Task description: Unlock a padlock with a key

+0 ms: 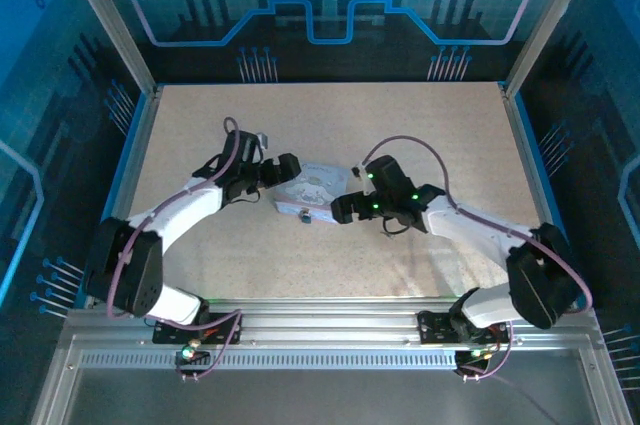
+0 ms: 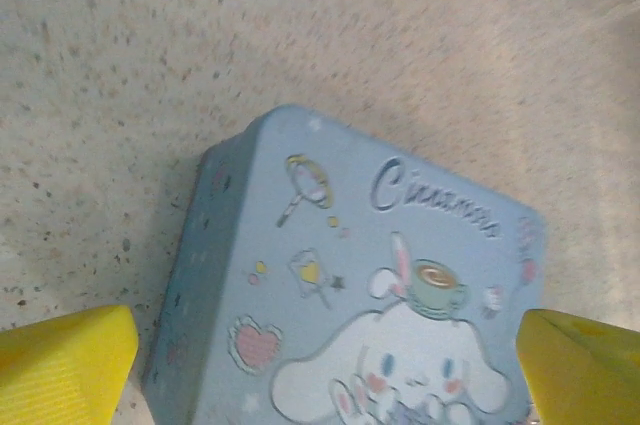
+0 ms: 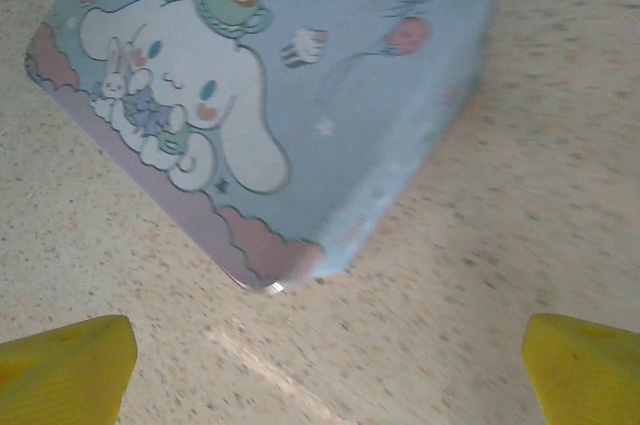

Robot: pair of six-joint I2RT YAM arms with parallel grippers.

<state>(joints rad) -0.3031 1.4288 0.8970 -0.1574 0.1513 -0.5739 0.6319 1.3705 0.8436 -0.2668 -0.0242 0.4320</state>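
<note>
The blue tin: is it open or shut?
Shut: the tin lies flat, its printed lid seated over the side walls.

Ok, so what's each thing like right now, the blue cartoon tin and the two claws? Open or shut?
Blue cartoon tin: shut, lid on, lying flat on the table, picture side up.
Left claw: open wide, holding nothing, over the tin.
Right claw: open wide, holding nothing, near a corner of the tin.
</note>
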